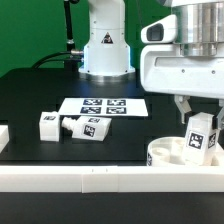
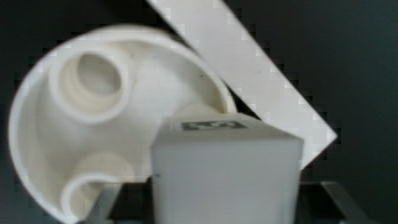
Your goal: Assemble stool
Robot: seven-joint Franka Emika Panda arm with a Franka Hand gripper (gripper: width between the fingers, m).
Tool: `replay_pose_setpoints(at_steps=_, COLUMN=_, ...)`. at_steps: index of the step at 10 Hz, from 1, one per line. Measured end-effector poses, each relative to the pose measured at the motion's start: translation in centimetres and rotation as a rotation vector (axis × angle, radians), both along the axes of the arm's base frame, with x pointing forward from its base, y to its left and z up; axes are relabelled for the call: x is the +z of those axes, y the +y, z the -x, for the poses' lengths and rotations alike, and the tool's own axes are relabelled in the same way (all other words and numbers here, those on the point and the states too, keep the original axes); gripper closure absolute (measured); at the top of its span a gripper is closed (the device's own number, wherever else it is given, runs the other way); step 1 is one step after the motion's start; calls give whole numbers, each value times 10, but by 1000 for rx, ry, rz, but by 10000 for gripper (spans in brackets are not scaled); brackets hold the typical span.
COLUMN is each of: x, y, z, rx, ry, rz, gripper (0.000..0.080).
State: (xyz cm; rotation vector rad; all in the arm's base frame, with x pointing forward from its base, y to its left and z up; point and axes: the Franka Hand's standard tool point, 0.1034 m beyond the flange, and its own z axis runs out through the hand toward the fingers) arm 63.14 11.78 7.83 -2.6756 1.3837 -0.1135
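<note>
The round white seat [image 1: 175, 155] lies at the front on the exterior view's right, against the white rail, sockets up. My gripper [image 1: 198, 118] is shut on a white tagged leg [image 1: 202, 137] and holds it upright just over the seat. In the wrist view the leg [image 2: 228, 170] fills the space between my fingers [image 2: 130, 200], with the seat [image 2: 80, 120] and two open sockets [image 2: 93, 75] right behind it. Two more tagged legs [image 1: 50, 124] [image 1: 88, 127] lie on the black table at the exterior view's left.
The marker board [image 1: 103, 106] lies flat mid-table behind the loose legs. A long white rail [image 1: 100, 178] runs along the front edge; it crosses the wrist view beside the seat. The robot base [image 1: 105, 45] stands at the back.
</note>
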Motion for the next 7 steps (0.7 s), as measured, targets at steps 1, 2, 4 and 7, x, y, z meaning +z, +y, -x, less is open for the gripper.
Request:
replay_pose_setpoints(at_steps=1, x=0, y=1, z=0, rx=-107, ry=8, rz=-20, gripper=459)
replay_pose_setpoints(at_steps=2, x=0, y=2, z=0, rx=-211, ry=17, rz=-44, gripper=459)
replay_pose_setpoints(at_steps=4, x=0, y=5, z=1, rx=-376, ry=35, rz=-82, gripper=459)
replay_pose_setpoints(at_steps=7, x=0, y=5, z=-1, rx=-711, ry=49, rz=-186, gripper=459)
